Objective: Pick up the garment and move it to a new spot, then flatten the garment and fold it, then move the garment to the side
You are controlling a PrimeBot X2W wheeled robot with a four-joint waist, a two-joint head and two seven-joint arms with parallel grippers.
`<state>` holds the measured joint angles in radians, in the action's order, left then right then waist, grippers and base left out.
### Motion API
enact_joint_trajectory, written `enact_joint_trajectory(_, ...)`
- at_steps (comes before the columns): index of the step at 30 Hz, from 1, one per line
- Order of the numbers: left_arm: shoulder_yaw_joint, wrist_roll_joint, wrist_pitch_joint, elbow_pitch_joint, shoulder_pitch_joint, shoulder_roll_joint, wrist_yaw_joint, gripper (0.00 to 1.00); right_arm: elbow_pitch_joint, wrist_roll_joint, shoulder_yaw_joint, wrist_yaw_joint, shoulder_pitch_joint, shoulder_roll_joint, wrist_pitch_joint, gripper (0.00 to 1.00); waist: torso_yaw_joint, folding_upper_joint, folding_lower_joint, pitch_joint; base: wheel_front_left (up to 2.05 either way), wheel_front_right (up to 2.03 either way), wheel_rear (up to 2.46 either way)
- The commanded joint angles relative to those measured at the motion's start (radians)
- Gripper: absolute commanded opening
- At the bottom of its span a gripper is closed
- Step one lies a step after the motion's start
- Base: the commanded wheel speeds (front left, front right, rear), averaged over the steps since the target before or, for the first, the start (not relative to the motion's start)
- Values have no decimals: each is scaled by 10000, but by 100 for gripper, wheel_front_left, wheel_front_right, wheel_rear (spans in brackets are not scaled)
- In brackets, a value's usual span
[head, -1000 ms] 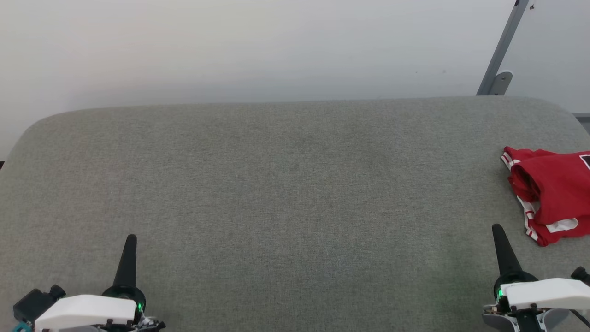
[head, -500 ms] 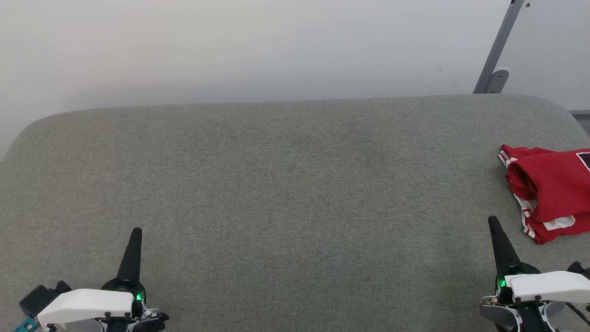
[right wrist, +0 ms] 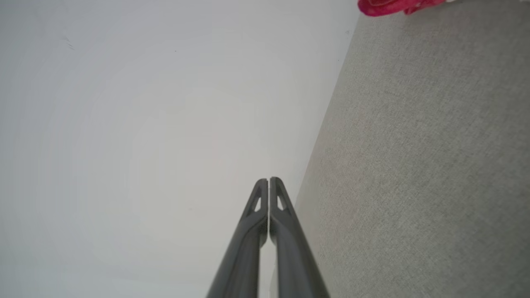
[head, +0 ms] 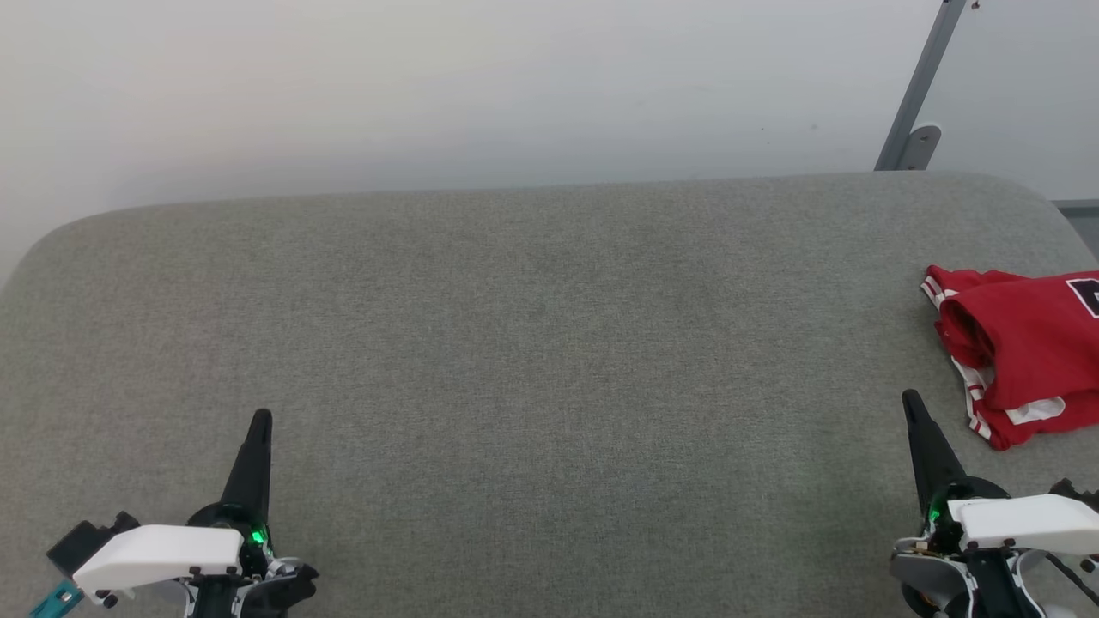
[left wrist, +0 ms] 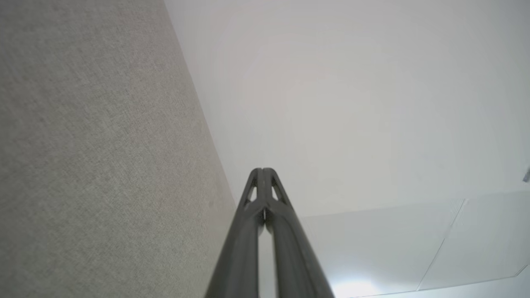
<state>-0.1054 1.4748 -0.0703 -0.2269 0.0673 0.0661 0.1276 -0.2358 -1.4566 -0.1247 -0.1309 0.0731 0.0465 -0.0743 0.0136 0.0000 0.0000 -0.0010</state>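
Observation:
The garment [head: 1022, 352], a red shirt with red-white striped trim, lies folded in a heap at the right edge of the grey padded surface [head: 532, 360], partly cut off by the frame. A sliver of the garment [right wrist: 393, 6] also shows at the top of the right wrist view. My right gripper [head: 912, 403] stands shut at the lower right, just left of and nearer than the shirt, holding nothing. At the lower left my left gripper [head: 261, 419] is shut and empty. Both wrist views show the fingers pressed together, left gripper [left wrist: 262, 170] and right gripper [right wrist: 268, 180].
A pale wall [head: 481, 86] rises behind the surface's far edge. A grey metal bar with a bracket [head: 914, 129] leans at the back right. The surface has rounded far corners.
The head camera has shifted, so the whole scene sits slightly upper-left. Both grippers reach a little farther up the picture, still shut. The garment lies as before.

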Motion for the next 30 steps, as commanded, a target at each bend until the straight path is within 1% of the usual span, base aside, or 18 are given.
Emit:
enact_joint_trajectory(1,-40,128,-70,-3,189,1,47,0,-8,-177,35,2,174,51,-67,0,-6,0,0,2,0,0,0)
enact_joint_trajectory(7,-49,648,-206,-73,307,-55,50,0,-48,-687,67,3,259,53,-202,0,-49,0,0,15,0,0,0)
enact_joint_trajectory(21,-63,1445,-451,-199,502,-145,55,0,-112,-1625,120,3,427,54,-449,0,-136,0,0,41,0,0,0)
enact_joint_trajectory(30,-66,1411,-451,-194,483,-145,55,0,-104,-1580,116,3,394,51,-425,0,-136,0,0,41,0,0,0)
